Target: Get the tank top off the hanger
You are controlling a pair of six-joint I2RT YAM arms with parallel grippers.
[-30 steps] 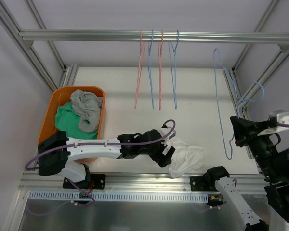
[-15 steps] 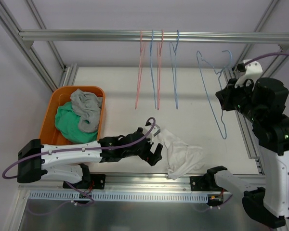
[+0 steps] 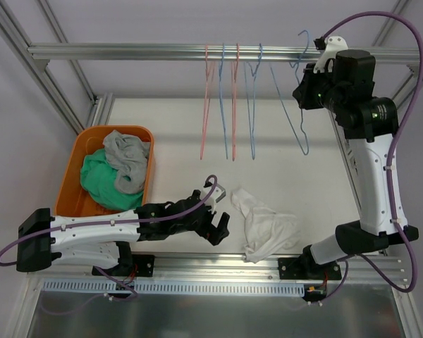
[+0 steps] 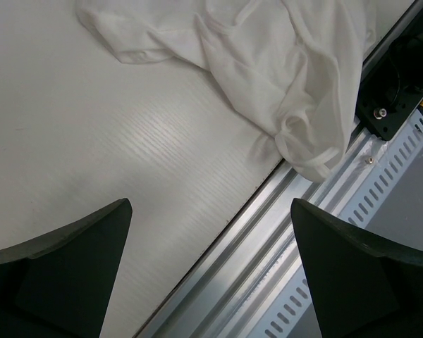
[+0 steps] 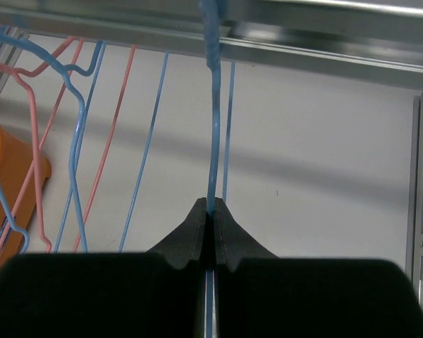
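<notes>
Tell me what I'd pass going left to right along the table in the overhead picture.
orange bin with green and grey clothes inside → left gripper, jaws open → white tank top, crumpled flat on the table

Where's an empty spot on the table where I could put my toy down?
The widest bare patch of table lies between the orange bin and the right edge, behind the white tank top. The front edge is crowded: the left arm and the tank top lie there. Hangers dangle over the back.
</notes>
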